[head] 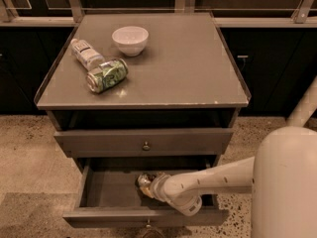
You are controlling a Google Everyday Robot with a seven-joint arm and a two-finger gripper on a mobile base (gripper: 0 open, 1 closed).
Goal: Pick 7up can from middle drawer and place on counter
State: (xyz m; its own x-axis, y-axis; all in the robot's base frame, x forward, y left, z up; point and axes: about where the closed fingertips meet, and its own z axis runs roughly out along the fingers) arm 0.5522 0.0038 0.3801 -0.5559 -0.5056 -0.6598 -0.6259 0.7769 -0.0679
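Observation:
The middle drawer (109,191) is pulled open below the cabinet, showing its smooth grey floor. My gripper (148,187) is down inside it, at the end of the white arm reaching in from the right. A small silver round end, apparently the 7up can (143,180), shows right at the gripper's tip; the wrist hides the rest of it. The counter (183,63) is the glossy grey cabinet top above.
On the counter's left part lie a bright green patterned can (106,76) and a clear bottle (86,53), both on their sides, with a white bowl (130,39) behind them. A closed drawer (99,143) sits above the open one. My white body (285,182) fills the lower right.

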